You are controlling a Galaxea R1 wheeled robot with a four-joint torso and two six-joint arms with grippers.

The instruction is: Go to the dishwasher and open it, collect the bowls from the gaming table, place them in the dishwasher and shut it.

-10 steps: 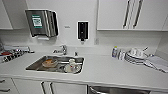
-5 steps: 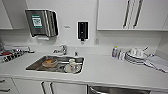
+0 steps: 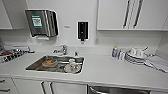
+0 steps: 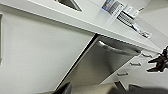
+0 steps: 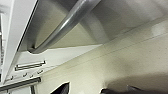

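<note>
- The dishwasher (image 4: 100, 65) stands under the white counter (image 3: 107, 70), in front of the left pincer (image 4: 100, 90) and some way off from it. Its steel front faces this pincer.
- The door of the dishwasher appears shut, with its upper edge just beneath the counter edge.
- The bar handle (image 5: 67, 23) runs across the top of the door. It is still some way off from the right pincer (image 5: 92, 91), with a clear gap between them.
- Whether the left pincer is wide or narrow, I cannot tell; of it I see just dark parts at the edge of its wrist view. For the right pincer it is the same: I cannot tell, and nothing is seen held in either one.
- Beside the dishwasher, on the side away from the left pincer, are white drawers (image 4: 130, 68) with small bar handles. A dark forked shape (image 4: 158, 62) is in front of them; what it is I cannot tell for sure.
- On the other side of the dishwasher is a plain white cabinet door (image 4: 32, 50).
- In the head view the sink (image 3: 56, 65) is set in the counter and holds some dishes, one of them orange-brown. A tap (image 3: 63, 49) stands behind it.
- Farther along the counter, over the dishwasher side, is a stack of plates (image 3: 135, 56), with a small bottle (image 3: 114, 51) near it.
- On the wall are a paper towel dispenser (image 3: 42, 23) and a black soap dispenser (image 3: 82, 30).
</note>
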